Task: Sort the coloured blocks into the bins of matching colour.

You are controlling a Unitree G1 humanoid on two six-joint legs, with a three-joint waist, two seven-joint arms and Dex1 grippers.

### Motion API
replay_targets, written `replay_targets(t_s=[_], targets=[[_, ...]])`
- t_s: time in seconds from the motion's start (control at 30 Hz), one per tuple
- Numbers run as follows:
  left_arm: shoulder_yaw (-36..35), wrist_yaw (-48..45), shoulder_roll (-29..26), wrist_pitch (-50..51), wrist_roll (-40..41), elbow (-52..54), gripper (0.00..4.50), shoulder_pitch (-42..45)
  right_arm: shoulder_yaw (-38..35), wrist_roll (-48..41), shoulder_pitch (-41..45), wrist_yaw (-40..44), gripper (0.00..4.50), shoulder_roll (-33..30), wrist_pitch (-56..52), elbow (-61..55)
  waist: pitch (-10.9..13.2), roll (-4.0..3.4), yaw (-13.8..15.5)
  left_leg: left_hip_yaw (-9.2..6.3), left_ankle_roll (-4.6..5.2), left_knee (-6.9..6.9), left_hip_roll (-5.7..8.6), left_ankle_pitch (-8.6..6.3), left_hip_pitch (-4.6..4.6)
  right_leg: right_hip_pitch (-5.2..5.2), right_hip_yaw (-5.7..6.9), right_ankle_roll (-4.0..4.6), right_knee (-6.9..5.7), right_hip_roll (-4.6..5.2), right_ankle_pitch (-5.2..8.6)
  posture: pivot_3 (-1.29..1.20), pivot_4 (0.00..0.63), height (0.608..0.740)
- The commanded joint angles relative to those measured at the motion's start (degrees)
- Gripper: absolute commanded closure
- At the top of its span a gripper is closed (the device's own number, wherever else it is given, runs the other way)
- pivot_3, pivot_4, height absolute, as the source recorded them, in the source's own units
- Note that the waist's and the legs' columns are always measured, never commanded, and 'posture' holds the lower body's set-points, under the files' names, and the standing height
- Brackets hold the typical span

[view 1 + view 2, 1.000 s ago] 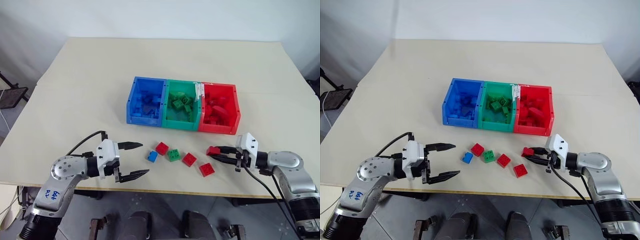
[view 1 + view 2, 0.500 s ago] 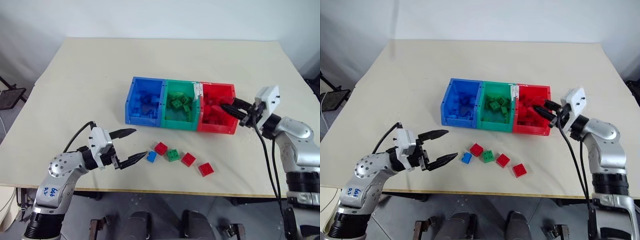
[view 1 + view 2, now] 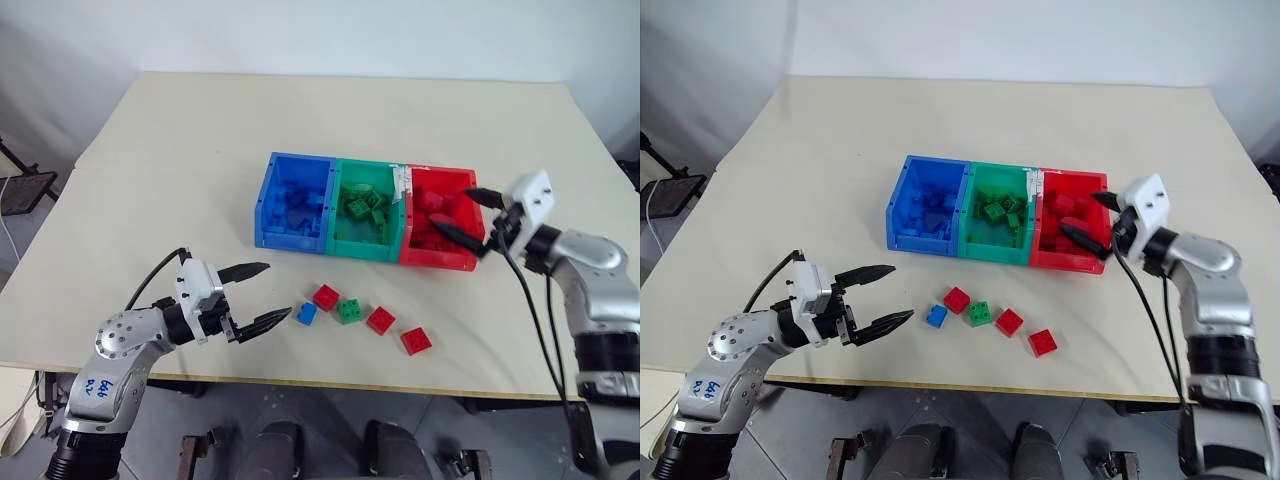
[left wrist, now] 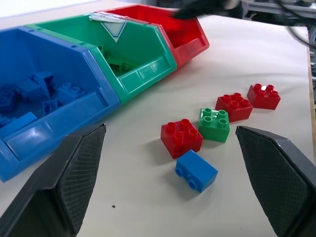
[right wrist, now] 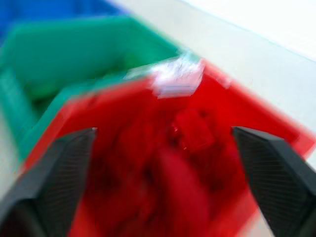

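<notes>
Over the red bin [image 3: 455, 262], right claw [image 3: 466, 214] wide open, empty.

The left tool [image 3: 256, 297] sits at about 8 o'clock in the head views, arm bent, its two black fingers spread wide and pointing toward 3 o'clock. The right tool [image 3: 467, 214] sits at about 3 o'clock, raised, fingers parted wide and empty, pointing toward 9 o'clock.

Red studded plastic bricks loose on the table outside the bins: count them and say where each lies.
3. One red brick lies between the small blue brick and the green brick; a second lies right of the green one; the third is rightmost, nearest the table's front edge.
</notes>
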State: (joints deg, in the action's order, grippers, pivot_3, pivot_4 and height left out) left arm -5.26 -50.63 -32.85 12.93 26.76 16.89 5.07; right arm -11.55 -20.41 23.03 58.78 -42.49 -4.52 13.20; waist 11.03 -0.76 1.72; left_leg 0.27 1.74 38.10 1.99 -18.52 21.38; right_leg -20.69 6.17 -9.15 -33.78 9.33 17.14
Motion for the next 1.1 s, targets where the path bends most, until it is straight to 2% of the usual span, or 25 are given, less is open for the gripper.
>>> replay_targets(t_s=[0.03, 0.2, 0.4, 0.7, 0.8, 0.97, 1.1], targets=[[1.6, -2.1, -0.6, -2.4, -1.5, -1.4, 0.0, 2.0, -6.1, -3.1, -7.3, 8.2, 0.04, -3.7, 8.7, -1.9, 0.0, 0.0, -0.2, 0.11, 0.01, 0.0, 0.02, 0.0, -0.01, 0.03, 0.01, -0.01, 0.0, 0.0, 0.0, 0.0, 0.15, 0.74], [7.3, -6.8, -1.8, -8.1, -7.3, -6.4, 0.0, 6.0, -11.9, -4.0, -17.6, 17.9, 0.04, -8.2, 19.0, 5.6, 0.0, 0.0, -0.4, 0.37, 0.02, 0.0, -0.02, -0.01, -0.15, 0.12, 0.0, -0.03, 0.04, -0.01, -0.02, 0.0, 0.15, 0.74], [11.4, -9.1, -0.1, -9.3, -8.5, -9.0, 0.0, 9.4, -9.8, -2.8, -17.3, 24.5, 0.04, -10.5, 24.2, 13.1, 0.0, 0.0, -1.3, 0.3, 0.02, -0.01, -0.18, -0.01, -0.28, 0.09, -0.07, -0.03, 0.0, -0.01, -0.02, 0.0, 0.15, 0.74], [4.7, -9.8, -4.8, -8.4, -6.1, -6.4, 0.0, 3.1, 5.0, -5.8, -14.0, 30.3, 0.04, -9.5, 6.6, -4.9, 0.0, 0.0, -1.5, 0.12, 0.0, 0.06, -0.21, -0.01, -0.21, 0.08, -0.04, -0.03, -0.01, 0.01, -0.02, 0.0, 0.15, 0.74], [2.1, -9.4, -6.5, -7.8, -5.7, -4.7, 0.0, -0.3, 10.5, -4.4, -11.2, 30.8, 0.04, -8.5, 3.6, -7.1, 0.0, 0.0, -1.3, 0.08, -0.03, 0.08, -0.19, -0.03, -0.21, 0.07, -0.04, -0.03, 0.0, 0.03, -0.02, 0.0, 0.15, 0.74], [-0.4, -7.5, -7.4, -6.4, -5.1, -1.2, 0.0, -4.0, 18.1, 0.5, -6.6, 31.4, 0.04, -6.2, 5.2, -4.1, 0.0, 0.01, -0.3, 0.02, -0.06, 0.07, -0.16, -0.07, -0.16, 0.04, -0.02, -0.03, 0.03, 0.07, -0.02, 0.0, 0.15, 0.74], [-1.2, -5.9, -7.0, -5.2, -5.0, 0.9, 0.0, -5.4, 19.9, 1.8, -4.1, 29.6, 0.93, -3.7, 7.2, -1.1, 0.0, 0.01, -0.3, -0.05, -0.04, 0.09, -0.06, -0.08, -0.11, 0.04, -0.01, -0.03, 0.03, 0.11, -0.02, 0.0, 0.15, 0.74]])
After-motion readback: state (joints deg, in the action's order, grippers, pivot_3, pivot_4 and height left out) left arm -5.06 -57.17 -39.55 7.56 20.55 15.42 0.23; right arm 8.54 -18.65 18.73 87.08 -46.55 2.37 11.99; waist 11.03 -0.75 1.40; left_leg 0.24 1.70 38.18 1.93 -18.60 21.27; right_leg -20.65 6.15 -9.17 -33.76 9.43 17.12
